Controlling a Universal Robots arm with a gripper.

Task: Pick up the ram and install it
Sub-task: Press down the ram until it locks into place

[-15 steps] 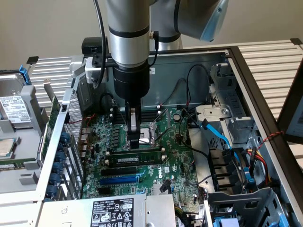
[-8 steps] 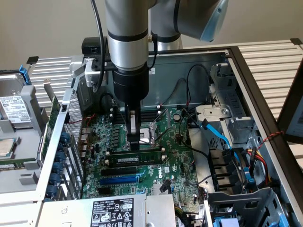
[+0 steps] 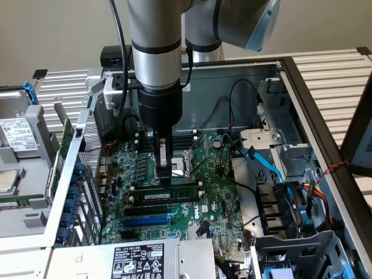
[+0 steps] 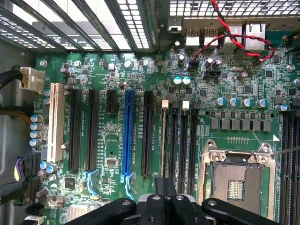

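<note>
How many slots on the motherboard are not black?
2: a blue slot among black ones, a white slot at the edge of the board. The gripper may hide others.

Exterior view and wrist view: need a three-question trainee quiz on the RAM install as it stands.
1. True or false: the hand is spread wide open.
2. Where is the ram? A: lying flat outside the case. B: on edge on the motherboard, its upper edge at the fingertips. C: in the drive bay.
3. Fill in: in the wrist view, among the black slots sits one long ___ expansion slot.

Key: 1 false, the hand is shut. 2 B. 3 blue.
</note>
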